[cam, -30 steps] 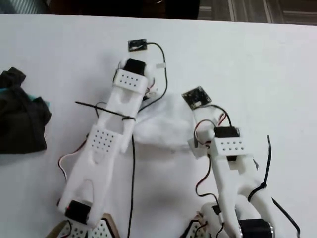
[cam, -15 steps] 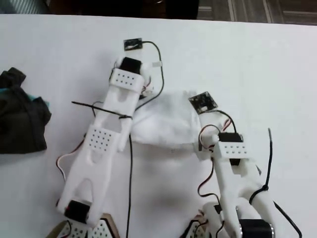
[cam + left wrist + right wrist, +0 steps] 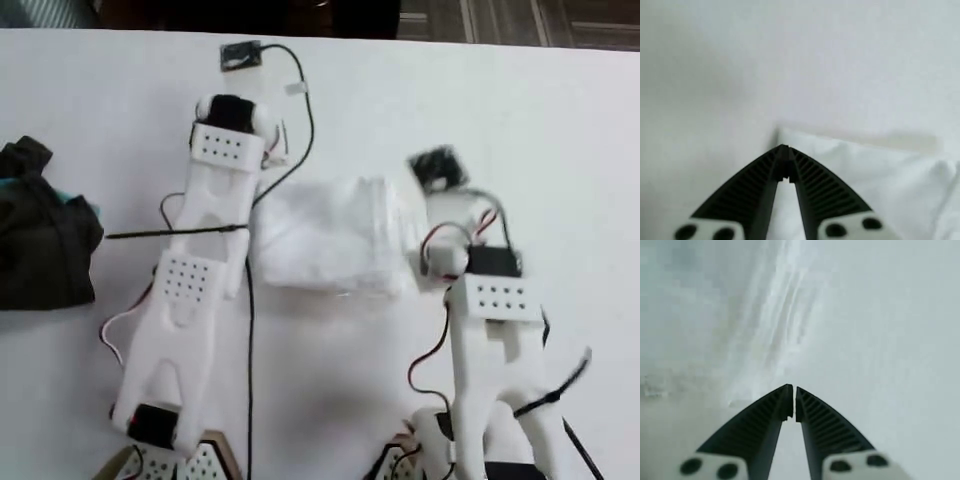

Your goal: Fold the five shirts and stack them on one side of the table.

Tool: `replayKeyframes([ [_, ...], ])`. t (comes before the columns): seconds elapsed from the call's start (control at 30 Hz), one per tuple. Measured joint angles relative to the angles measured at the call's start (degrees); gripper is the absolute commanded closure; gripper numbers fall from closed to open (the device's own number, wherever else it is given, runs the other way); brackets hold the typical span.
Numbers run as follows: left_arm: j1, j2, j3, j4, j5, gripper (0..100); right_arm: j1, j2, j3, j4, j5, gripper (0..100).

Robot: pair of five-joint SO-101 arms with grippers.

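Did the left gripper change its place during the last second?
Yes. In the high view the left gripper went toward the table's far edge and the dark clothes pile, away from the white shirt.

We are drawing both arms off the folded white cloth shirt (image 3: 330,245): the left gripper (image 3: 784,172) is sliding across the white desk (image 3: 520,120), and the right gripper (image 3: 792,405) is backing outward.

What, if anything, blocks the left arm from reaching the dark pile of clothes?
Probably nothing. The dark pile lies at the left edge of the table, with bare surface between it and the left arm. The left gripper is shut and empty beside the white shirt's corner, so it would not have to let go of anything first.
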Motion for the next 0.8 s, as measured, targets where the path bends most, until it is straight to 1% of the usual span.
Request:
replayKeyframes([
  [0.1,-1.23,-5.10,1.93,0.00,-0.26,97,-0.09,3.16,-9.14,0.79,-3.52,97.9],
  [0.2,-3.25,-13.54,10.64,0.00,-1.32,97,-0.18,12.04,-19.43,5.19,-6.07,97.9],
  [0.3,-4.66,-24.79,26.64,0.00,-1.32,97,-0.18,22.33,-30.77,10.99,-8.26,97.9],
  [0.4,-4.13,-37.36,47.21,-0.44,-0.18,97,-1.41,31.82,-41.05,14.95,-10.02,97.9],
  [0.43,-3.52,-41.58,54.33,-1.85,0.44,97,-2.11,34.64,-44.04,15.82,-10.29,97.9],
  [0.53,-0.88,-53.27,74.37,-9.67,0.44,97,-4.92,42.02,-50.46,16.70,-11.69,97.9],
  [0.63,1.67,-62.77,90.90,-20.13,0.44,97,-8.18,48.00,-55.21,16.79,-13.45,97.9],
  [0.73,2.37,-67.43,103.38,-30.33,0.44,97,-10.73,53.80,-58.73,16.79,-14.95,97.9],
  [0.8,2.81,-67.96,108.92,-35.34,0.44,97,-11.43,57.76,-60.31,16.79,-15.12,97.9],
])
